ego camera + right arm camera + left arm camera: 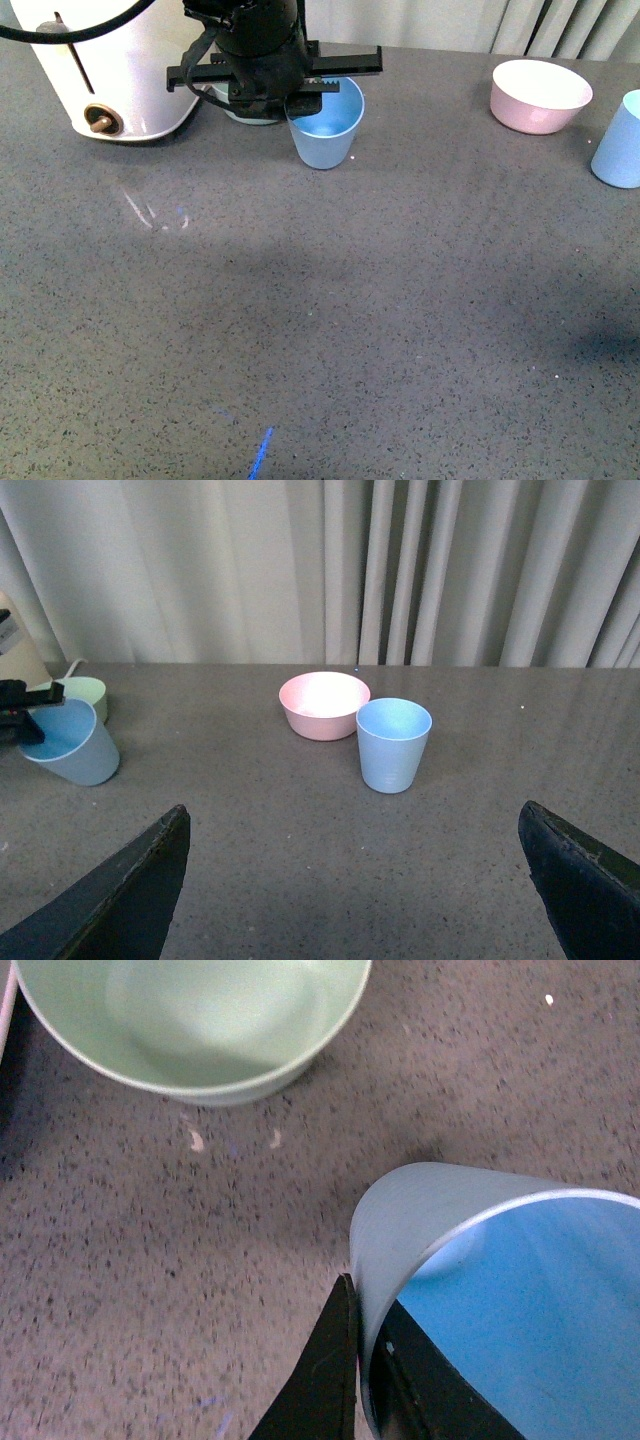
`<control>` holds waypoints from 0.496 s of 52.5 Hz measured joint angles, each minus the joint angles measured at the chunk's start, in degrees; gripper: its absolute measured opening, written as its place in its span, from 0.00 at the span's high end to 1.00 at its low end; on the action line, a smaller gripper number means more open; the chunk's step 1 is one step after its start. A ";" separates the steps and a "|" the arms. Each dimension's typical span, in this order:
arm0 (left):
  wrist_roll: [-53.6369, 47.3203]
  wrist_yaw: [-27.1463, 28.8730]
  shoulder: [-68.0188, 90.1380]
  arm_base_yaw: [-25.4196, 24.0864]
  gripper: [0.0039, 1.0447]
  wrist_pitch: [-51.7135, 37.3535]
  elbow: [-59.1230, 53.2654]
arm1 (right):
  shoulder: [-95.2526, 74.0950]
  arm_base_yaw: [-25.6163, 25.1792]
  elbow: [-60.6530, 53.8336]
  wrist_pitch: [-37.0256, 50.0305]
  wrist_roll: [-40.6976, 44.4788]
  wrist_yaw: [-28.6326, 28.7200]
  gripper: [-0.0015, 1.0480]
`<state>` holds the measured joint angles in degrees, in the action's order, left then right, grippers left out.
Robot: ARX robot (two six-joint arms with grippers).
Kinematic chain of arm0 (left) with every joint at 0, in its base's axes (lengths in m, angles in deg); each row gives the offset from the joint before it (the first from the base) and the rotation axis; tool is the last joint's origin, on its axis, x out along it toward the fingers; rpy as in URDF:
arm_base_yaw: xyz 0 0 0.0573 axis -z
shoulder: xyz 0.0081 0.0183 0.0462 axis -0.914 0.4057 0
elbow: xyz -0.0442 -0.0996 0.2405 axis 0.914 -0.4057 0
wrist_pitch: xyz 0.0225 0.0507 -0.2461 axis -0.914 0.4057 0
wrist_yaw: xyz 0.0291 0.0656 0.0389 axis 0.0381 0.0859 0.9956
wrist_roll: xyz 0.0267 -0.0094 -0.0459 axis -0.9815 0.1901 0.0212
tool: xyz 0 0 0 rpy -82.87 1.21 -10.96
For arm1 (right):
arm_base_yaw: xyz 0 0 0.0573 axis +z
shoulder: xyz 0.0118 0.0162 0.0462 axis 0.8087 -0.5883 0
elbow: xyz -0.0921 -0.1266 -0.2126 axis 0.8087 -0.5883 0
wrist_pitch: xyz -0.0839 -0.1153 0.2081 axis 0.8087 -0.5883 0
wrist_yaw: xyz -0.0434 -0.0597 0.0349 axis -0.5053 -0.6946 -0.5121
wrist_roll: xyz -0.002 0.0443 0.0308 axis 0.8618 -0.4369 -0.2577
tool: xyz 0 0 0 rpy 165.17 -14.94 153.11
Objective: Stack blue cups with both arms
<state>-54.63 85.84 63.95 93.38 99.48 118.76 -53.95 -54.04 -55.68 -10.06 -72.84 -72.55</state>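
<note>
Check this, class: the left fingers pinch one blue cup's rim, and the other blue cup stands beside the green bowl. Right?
Wrong bowl. The other blue cup stands beside the pink bowl, per the right wrist view; the left fingers do pinch the rim of one blue cup.

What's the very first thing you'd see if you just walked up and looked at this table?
The black left gripper stands out most, at the far side of the grey table, pinching the rim of a tilted blue cup beside a white appliance. Over on the right, a second blue cup stands upright near a pink bowl.
</note>
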 joint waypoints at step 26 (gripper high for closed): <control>-0.04 -3.78 -10.71 14.23 0.98 0.04 -12.22 | 0.00 0.00 0.00 0.00 0.00 0.00 0.09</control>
<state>-54.68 82.05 53.24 107.61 99.52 106.54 -53.95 -54.04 -55.68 -10.06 -72.84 -72.55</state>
